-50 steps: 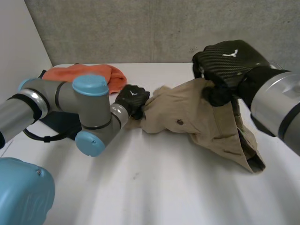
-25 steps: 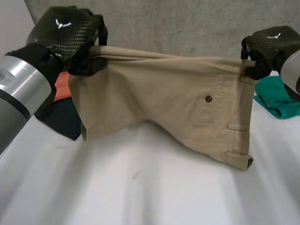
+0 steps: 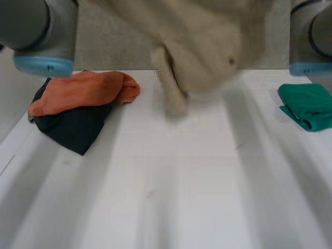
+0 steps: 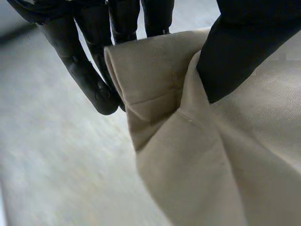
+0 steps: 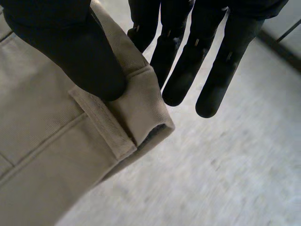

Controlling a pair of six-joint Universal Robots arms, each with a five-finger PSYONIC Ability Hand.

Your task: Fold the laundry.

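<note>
Left hand (image 4: 244,42) and right hand (image 5: 66,47) each pinch a corner of the suspended beige shorts (image 3: 207,57); either shallow grip may slip, dropping them crumpled.

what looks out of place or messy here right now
The beige trousers hang bunched in mid-air between the left hand and right hand, each pinching an edge. An orange cloth lies crumpled over a dark cloth at the table's left.

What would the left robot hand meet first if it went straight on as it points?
Probably just the grey surface beyond the left robot hand, depth unclear; the beige garment it pinches hangs beside.
</note>
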